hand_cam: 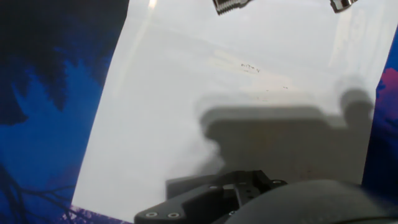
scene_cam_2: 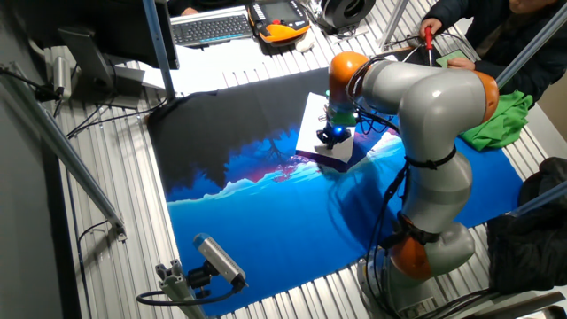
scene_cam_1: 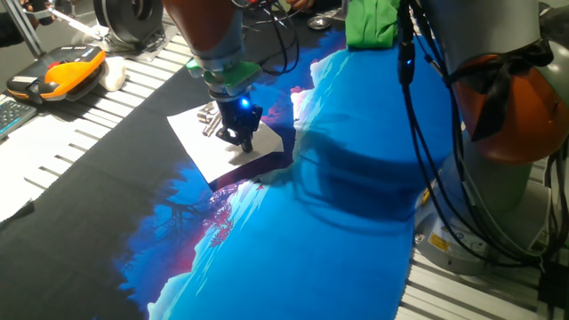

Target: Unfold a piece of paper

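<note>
Hand view: gripper [scene_cam_1: 242, 142] over the piece of paper [hand_cam: 186, 106]; jaw state unclear.

Ribbed grey metal tabletop [scene_cam_2: 266, 297] under a blue-and-black printed cloth [scene_cam_1: 338, 249]; black keyboard [scene_cam_2: 210, 29] and crumpled green cloth [scene_cam_2: 500, 120] lie well apart from the gripper.

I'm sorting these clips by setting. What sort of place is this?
Most likely a robotics lab or workshop. The arm's gripper works over a piece of paper on a slatted metal table, with a keyboard and an orange handheld controller lying nearby.
</note>
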You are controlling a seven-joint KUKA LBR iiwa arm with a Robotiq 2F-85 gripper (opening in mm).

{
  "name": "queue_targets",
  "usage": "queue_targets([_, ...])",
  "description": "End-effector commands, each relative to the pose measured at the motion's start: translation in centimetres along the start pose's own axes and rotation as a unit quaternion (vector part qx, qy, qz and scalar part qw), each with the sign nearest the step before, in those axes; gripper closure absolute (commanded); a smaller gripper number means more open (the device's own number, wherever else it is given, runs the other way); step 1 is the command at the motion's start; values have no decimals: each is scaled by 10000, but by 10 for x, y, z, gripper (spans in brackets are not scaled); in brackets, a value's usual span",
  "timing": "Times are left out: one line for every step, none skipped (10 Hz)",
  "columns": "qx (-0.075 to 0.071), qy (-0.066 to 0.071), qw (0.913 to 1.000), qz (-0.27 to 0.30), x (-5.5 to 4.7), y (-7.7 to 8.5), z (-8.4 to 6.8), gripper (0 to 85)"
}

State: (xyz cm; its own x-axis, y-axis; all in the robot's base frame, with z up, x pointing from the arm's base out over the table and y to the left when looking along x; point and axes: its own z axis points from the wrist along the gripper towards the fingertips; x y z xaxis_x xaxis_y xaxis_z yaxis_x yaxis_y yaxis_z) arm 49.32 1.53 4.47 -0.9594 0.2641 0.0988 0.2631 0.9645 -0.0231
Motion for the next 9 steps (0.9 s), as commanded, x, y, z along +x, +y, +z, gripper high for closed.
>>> queue_targets([14, -21, 10000, -19, 2, 0, 0, 850])
queue_targets([47, -65, 10000, -48, 3, 1, 0, 850])
queue_targets([26, -51, 10000, -64, 4, 1, 1, 850])
queue_targets([34, -53, 10000, -71, 6, 1, 2, 850])
queue_targets([28, -51, 9999, -87, 7, 1, 2, 680])
queue_targets([-1, -43, 9999, -102, 7, 1, 2, 680])
queue_targets([0, -50, 9999, -110, 7, 1, 2, 680])
queue_targets([0, -50, 9999, -110, 7, 1, 2, 680])
queue_targets([15, -61, 9999, -109, 8, 1, 1, 680])
